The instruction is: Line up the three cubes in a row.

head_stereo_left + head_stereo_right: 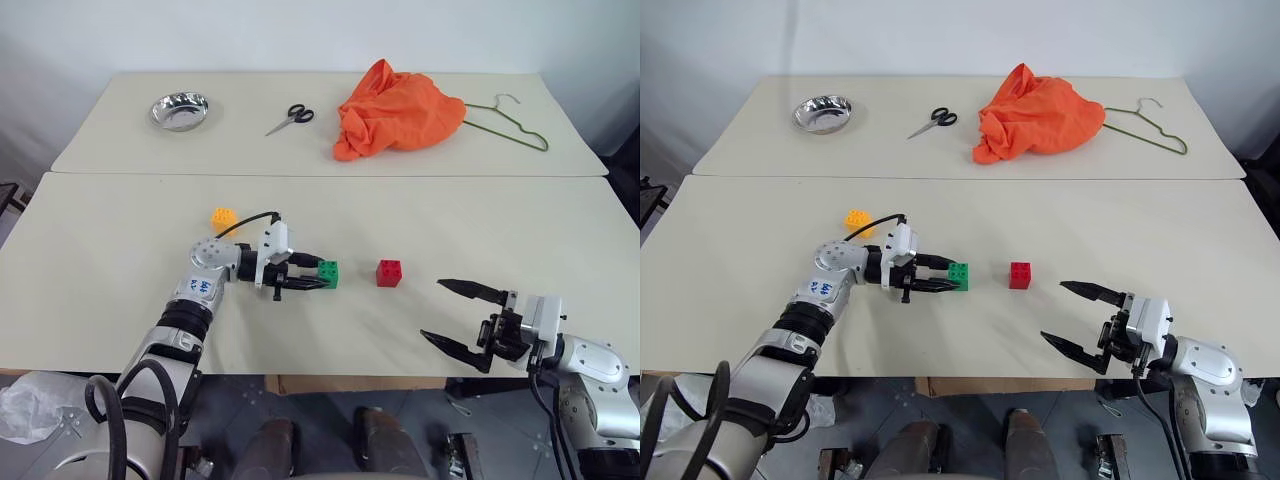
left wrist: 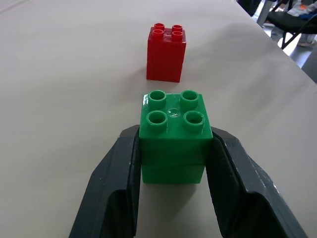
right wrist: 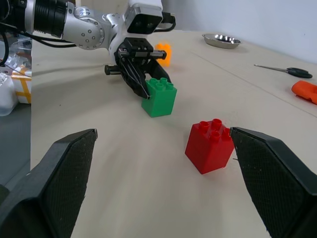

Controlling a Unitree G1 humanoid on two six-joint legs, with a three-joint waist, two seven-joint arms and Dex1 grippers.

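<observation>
Fingers (image 2: 119, 183) of my L gripper (image 1: 318, 275) clamped the green cube (image 1: 328, 273) on the table (image 1: 100, 290), just beside the red cube (image 1: 389, 273). Yellow-orange cube (image 1: 224, 217) sat behind my L wrist. R gripper (image 1: 462, 317) gaped wide, holding nothing.

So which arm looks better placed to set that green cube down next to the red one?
The left. Its fingers are already shut on the green cube, close beside the red cube. The right gripper hangs open and empty near the table's front edge.
</observation>
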